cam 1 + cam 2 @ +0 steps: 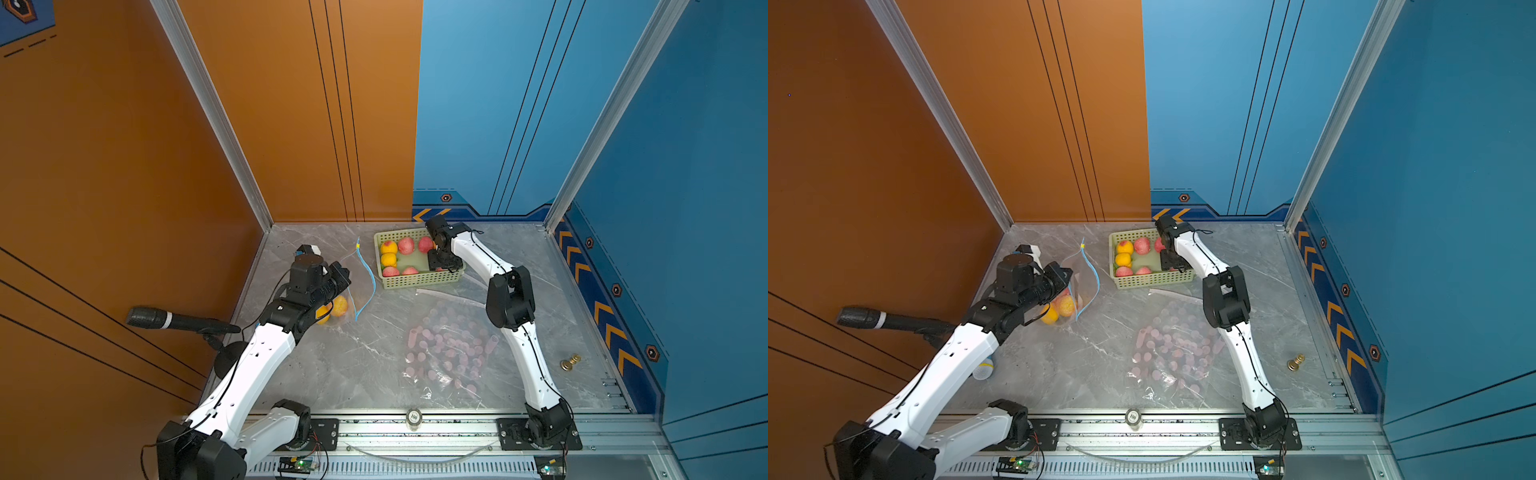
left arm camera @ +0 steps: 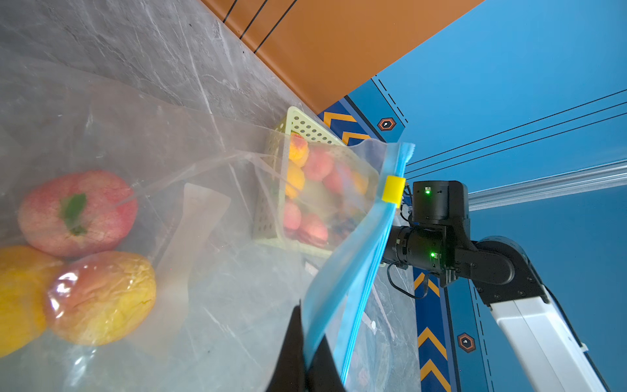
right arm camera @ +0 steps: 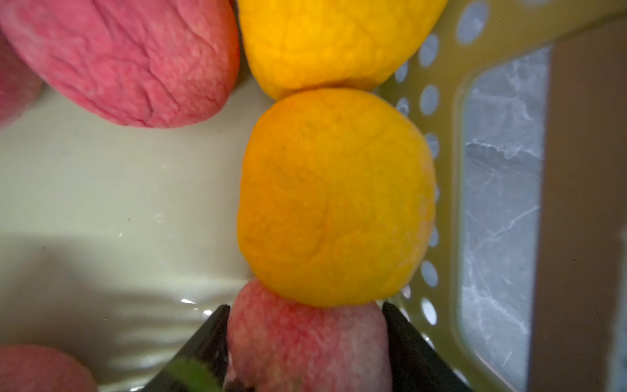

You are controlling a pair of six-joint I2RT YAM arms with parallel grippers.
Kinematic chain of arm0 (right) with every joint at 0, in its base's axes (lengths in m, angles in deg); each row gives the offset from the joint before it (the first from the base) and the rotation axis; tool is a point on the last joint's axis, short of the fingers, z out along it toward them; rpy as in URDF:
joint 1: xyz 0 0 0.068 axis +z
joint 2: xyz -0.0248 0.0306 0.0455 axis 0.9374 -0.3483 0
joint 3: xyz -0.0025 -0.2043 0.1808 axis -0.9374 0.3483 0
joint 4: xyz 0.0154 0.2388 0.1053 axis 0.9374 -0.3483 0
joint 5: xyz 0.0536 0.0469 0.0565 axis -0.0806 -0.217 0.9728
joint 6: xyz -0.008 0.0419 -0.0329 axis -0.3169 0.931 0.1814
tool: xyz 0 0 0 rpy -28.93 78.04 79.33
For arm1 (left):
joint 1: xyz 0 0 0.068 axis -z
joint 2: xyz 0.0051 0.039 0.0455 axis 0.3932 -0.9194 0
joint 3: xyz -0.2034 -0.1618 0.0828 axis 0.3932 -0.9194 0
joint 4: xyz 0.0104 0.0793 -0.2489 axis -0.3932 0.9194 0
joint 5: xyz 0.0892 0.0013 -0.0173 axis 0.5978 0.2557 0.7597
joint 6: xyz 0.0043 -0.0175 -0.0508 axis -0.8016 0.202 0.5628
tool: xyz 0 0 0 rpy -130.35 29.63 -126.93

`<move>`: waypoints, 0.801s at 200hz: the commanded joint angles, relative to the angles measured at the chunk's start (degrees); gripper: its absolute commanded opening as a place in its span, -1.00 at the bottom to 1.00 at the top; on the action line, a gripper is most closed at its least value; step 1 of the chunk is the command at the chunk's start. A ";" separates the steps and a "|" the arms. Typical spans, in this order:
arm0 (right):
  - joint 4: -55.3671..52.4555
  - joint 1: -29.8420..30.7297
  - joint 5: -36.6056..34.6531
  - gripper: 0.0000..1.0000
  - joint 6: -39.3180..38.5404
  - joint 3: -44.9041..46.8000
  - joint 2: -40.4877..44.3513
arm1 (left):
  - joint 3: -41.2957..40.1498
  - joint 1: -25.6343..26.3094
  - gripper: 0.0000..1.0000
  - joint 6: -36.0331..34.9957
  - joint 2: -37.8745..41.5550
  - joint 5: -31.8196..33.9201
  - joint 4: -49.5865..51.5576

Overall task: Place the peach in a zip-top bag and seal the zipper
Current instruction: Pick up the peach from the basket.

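A clear zip-top bag [image 1: 365,266] [image 2: 210,142] lies at the back left of the table, with three peaches [image 2: 101,298] inside. Its blue zipper [image 2: 356,271] gapes apart, and the yellow slider [image 2: 393,190] sits at the far end. My left gripper [image 2: 307,339] [image 1: 338,276] is shut on the zipper edge and holds it up. My right gripper [image 3: 303,305] [image 1: 442,264] reaches down into the green basket [image 1: 419,280]. It is open around a pink peach [image 3: 305,346], one finger on each side. An orange peach [image 3: 336,197] touches the pink one.
The basket holds several more peaches [image 1: 406,245]. A second clear bag of pink pieces [image 1: 449,345] lies at mid-right. A microphone [image 1: 166,320] juts in from the left, a small brass object [image 1: 570,362] stands at the right, and a round weight [image 1: 413,415] sits on the front rail.
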 commanded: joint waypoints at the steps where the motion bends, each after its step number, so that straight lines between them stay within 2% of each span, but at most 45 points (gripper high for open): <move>1: -1.45 -0.13 0.57 0.40 -0.66 -1.15 -1.29 | -0.55 0.56 -1.00 0.03 0.13 -0.72 -1.36; 22: -1.63 -0.14 0.61 0.33 -0.82 -1.14 -1.43 | -0.61 0.67 -1.00 0.15 0.15 -0.59 -1.33; 91: -0.41 0.07 2.19 -0.23 -1.61 -1.15 5.52 | -0.46 1.87 -1.00 0.49 -1.21 -0.30 -2.26; 160: 5.13 1.97 6.90 -0.39 -1.13 2.05 15.98 | -0.15 3.08 -1.00 0.59 -1.96 0.31 -2.60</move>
